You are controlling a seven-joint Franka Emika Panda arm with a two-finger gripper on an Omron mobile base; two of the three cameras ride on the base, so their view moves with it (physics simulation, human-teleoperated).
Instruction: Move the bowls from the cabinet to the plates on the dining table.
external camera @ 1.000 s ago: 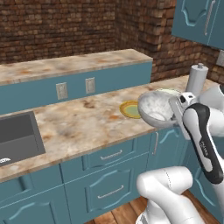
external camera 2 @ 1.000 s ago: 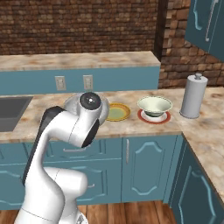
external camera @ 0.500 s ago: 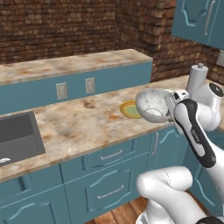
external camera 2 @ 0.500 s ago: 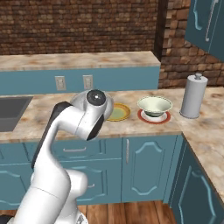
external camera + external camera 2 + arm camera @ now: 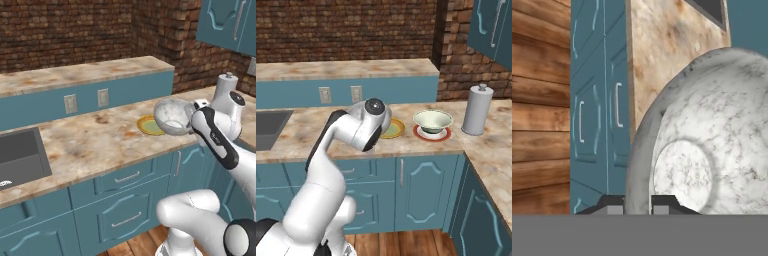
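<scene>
The robot's hand (image 5: 637, 202) pinches the rim of a round grey-white marbled stone bowl (image 5: 172, 116), carried tipped on edge above the beige marbled bench (image 5: 90, 140), just short of the empty yellow-rimmed flat plate (image 5: 148, 126) beyond it, apparently its destination; the pale yellow-green bowl (image 5: 432, 120) already sits on the red-rimmed plate (image 5: 431, 134).

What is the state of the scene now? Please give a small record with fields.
held item: marbled bowl, tipped on its side
gripper: shut on the bowl's rim
yellow-rimmed plate: bare, on the dining table
red-rimmed plate: carries the pale yellow-green bowl
beside it: paper towel roll, upright
task left: marbled bowl not yet on a plate
</scene>
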